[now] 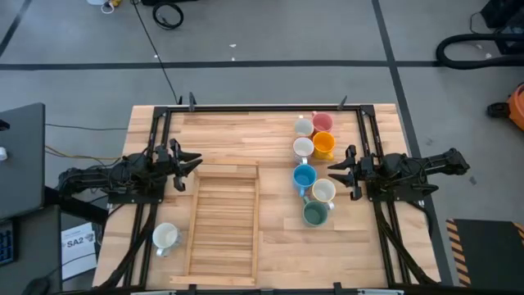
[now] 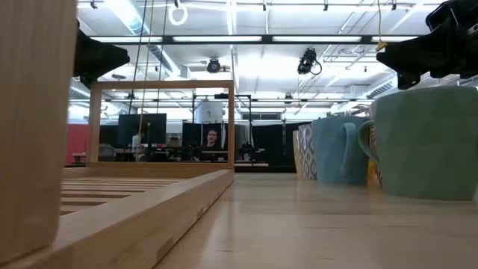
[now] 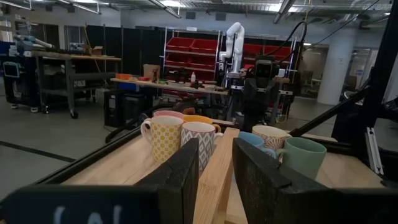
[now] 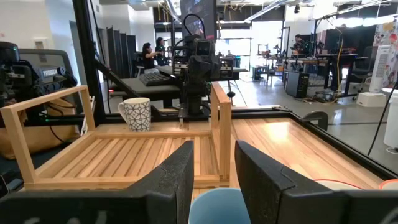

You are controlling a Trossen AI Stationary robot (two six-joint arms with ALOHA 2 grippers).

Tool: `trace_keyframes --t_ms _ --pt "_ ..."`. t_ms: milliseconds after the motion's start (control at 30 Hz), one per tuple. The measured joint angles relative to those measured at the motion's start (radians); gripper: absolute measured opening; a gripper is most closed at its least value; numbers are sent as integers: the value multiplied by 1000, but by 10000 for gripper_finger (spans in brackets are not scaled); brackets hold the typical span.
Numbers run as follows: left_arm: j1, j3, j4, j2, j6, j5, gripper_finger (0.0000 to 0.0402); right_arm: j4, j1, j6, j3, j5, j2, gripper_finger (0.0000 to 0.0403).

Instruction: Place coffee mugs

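Tabletop (image 1: pixel 246 131): wooden, carrying my slatted tray (image 1: pixel 223 221) left of its middle.
Mugs: seven clustered right of the tray, among them blue (image 1: pixel 304 176), teal (image 1: pixel 315 215), orange (image 1: pixel 324 145); one white mug (image 1: pixel 164 237) left of the tray.
My left pincer (image 1: pixel 190 161): fingers apart, empty, at the tray's far-left corner.
My right pincer (image 1: pixel 337 171): fingers apart, empty, beside the blue mug.

Eight coffee mugs (image 1: pixel 304 177) on the table: seven clustered before the right gripper (image 1: pixel 337 169), one near the left gripper (image 1: pixel 190 160).
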Motion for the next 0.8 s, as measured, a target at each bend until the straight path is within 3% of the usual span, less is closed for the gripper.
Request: trace_keyframes --t_ms 800 --pt "0 0 18 0 -8 0 103 0 0 0 0 0 0 123"
